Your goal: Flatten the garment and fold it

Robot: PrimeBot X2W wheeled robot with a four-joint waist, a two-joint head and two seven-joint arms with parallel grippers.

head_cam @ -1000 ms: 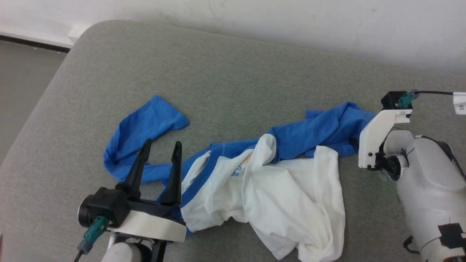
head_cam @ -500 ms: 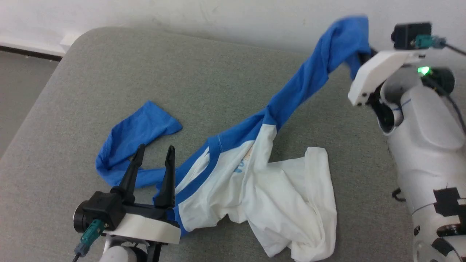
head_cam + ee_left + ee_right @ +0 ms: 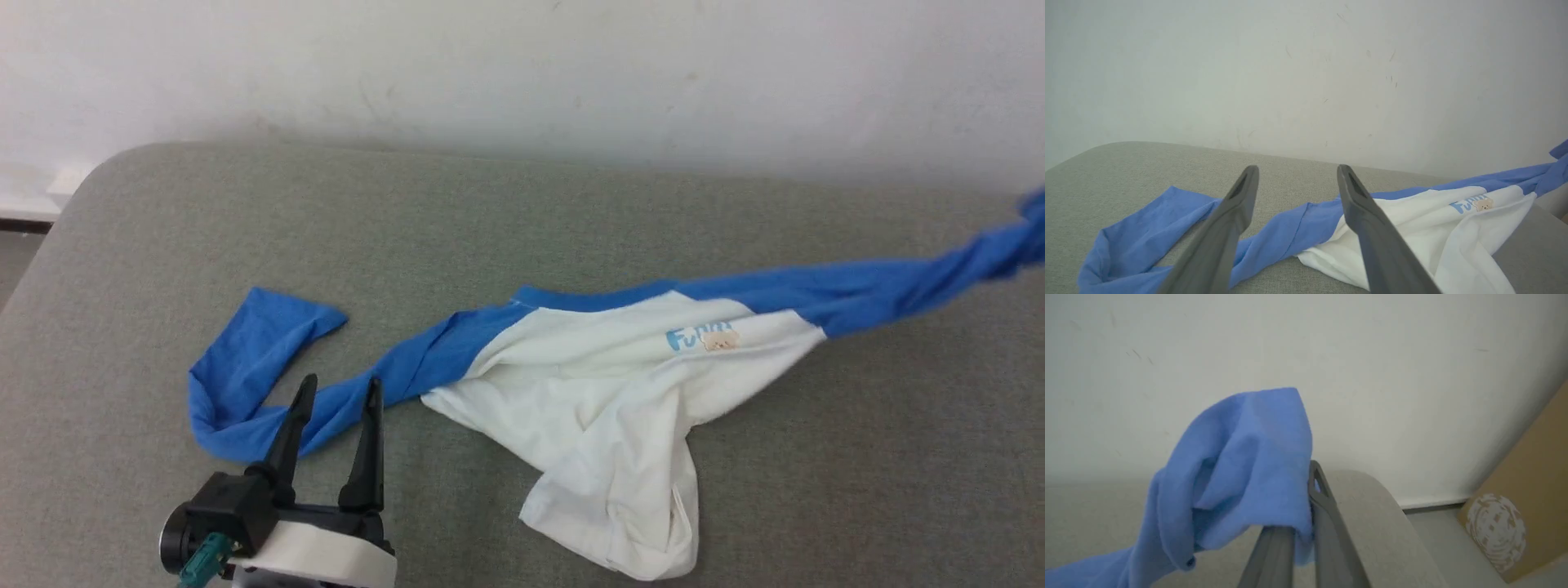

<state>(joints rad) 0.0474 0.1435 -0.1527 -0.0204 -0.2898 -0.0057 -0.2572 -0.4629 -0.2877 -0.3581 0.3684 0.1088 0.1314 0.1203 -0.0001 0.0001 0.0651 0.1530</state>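
The light is soft, even and fairly bright. The shirt (image 3: pixel 620 384) throws just a faint shadow on the cushion (image 3: pixel 490 229). In my head view its sleeve (image 3: pixel 1000 249) smears into a blur at the right edge. My right wrist view is hazy, the blue cloth near the lens unsharp. My left gripper (image 3: pixel 1297 173) looks soft up close.

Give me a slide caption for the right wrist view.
Right gripper shut on the garment by its blue sleeve, grey cushion behind.
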